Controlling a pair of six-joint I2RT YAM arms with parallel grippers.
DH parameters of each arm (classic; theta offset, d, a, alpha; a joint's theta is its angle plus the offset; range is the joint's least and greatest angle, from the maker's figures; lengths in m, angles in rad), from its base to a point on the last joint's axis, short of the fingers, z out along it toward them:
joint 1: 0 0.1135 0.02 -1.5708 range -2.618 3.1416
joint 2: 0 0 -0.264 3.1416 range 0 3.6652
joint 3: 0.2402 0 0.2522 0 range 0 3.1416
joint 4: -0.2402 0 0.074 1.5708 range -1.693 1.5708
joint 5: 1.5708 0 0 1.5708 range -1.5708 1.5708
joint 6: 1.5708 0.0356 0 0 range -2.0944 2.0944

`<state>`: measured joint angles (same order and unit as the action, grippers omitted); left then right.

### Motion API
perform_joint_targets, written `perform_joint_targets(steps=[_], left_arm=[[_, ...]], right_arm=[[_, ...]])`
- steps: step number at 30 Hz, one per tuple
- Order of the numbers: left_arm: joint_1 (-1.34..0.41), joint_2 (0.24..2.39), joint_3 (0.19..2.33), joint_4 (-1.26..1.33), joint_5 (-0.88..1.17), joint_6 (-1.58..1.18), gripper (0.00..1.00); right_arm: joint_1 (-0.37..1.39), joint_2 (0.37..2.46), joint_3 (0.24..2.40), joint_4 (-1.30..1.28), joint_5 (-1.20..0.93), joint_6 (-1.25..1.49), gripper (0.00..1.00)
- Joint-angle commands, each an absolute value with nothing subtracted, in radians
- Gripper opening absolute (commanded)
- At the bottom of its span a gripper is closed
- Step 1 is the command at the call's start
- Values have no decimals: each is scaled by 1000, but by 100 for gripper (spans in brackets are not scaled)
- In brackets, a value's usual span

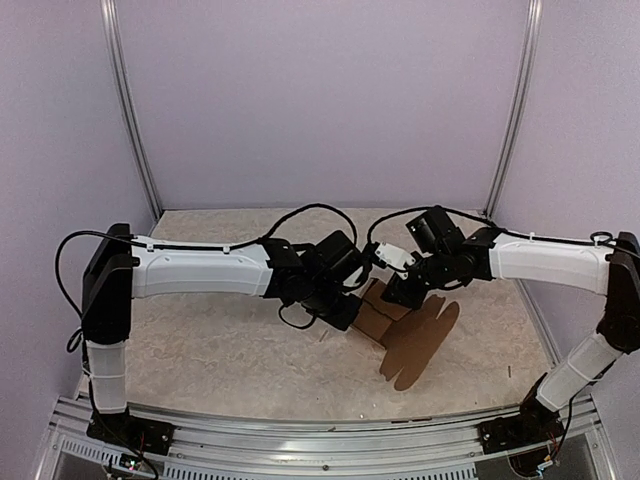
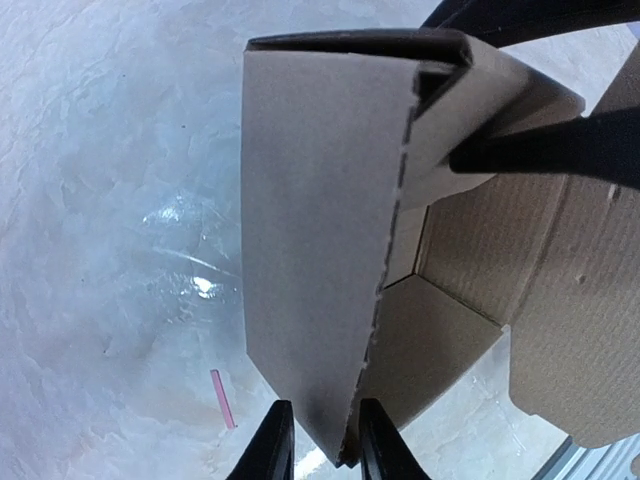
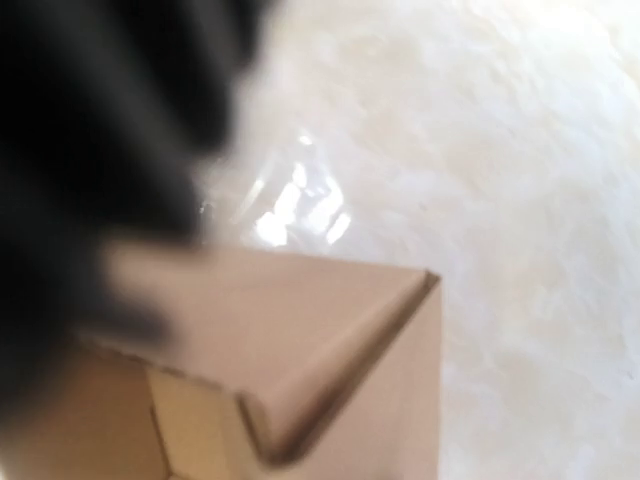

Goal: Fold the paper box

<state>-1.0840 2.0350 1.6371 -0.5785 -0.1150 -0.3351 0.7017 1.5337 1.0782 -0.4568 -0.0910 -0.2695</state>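
Observation:
The paper box [image 1: 418, 345] is brown cardboard, partly folded, standing mid-table with a rounded flap lying toward the front. My left gripper [image 1: 345, 308] reaches it from the left. In the left wrist view its two fingers straddle the pointed tip of a folded panel of the box [image 2: 310, 200], slightly apart, with a sliver of light beside the left fingertip [image 2: 268, 447]. My right gripper [image 1: 400, 292] is at the box's far right side. A dark finger [image 2: 545, 150] of it lies across a wall. The right wrist view is blurred and shows a box corner [image 3: 330, 330] and, at left, its own dark fingers.
The mottled beige table [image 1: 220, 340] is walled in by lilac panels with metal posts [image 1: 130, 120]. An aluminium rail [image 1: 320, 432] runs along the near edge. A small pink strip [image 2: 222, 398] lies on the table left of the box.

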Motion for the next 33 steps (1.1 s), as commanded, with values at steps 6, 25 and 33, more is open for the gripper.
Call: perform_joint_targets(steps=[6,25,33], left_arm=[[-1076,1799,1459,-365,-25,-343,30],[-914,1780,1189,-37,46,-464,69],[-865,1902,1209,110,294,-567,69]], right_arm=[[716,1514,951,-326,-105,-322,30],[676,1445,807,-188,-215,-437,24],[675,1449,810,-187,-289,-478,26]])
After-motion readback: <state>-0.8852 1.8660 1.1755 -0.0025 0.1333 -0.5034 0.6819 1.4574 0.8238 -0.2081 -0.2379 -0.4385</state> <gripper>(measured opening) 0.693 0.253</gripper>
